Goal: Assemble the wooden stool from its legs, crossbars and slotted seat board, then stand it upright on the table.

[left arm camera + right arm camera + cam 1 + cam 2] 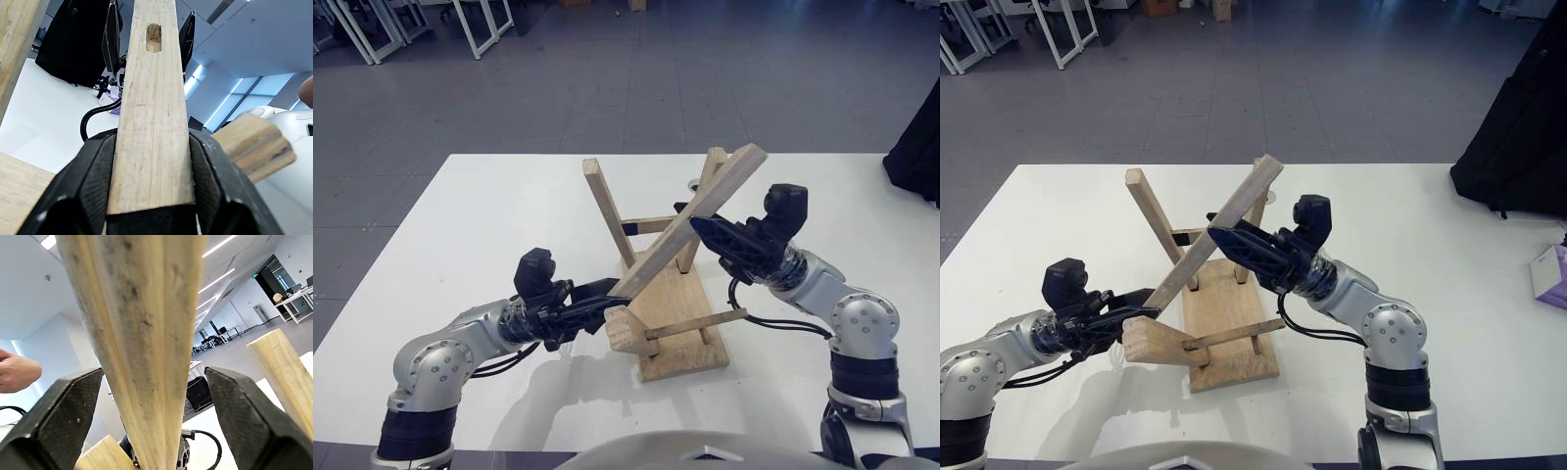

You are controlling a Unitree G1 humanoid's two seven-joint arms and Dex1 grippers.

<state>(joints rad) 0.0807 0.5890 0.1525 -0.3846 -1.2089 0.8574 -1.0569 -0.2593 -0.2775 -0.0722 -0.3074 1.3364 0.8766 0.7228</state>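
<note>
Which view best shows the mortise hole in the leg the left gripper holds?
Left wrist view: the mortise hole faces it squarely on the leg in the left gripper. Both eye views show the leg side-on, slanting over the seat board; the right wrist view shows a plain face.

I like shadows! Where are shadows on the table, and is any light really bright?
Left eye view: soft grey shadows on the white table beside the seat board's near end. Right wrist view: ceiling light strips glow bright past the wooden leg.
</note>
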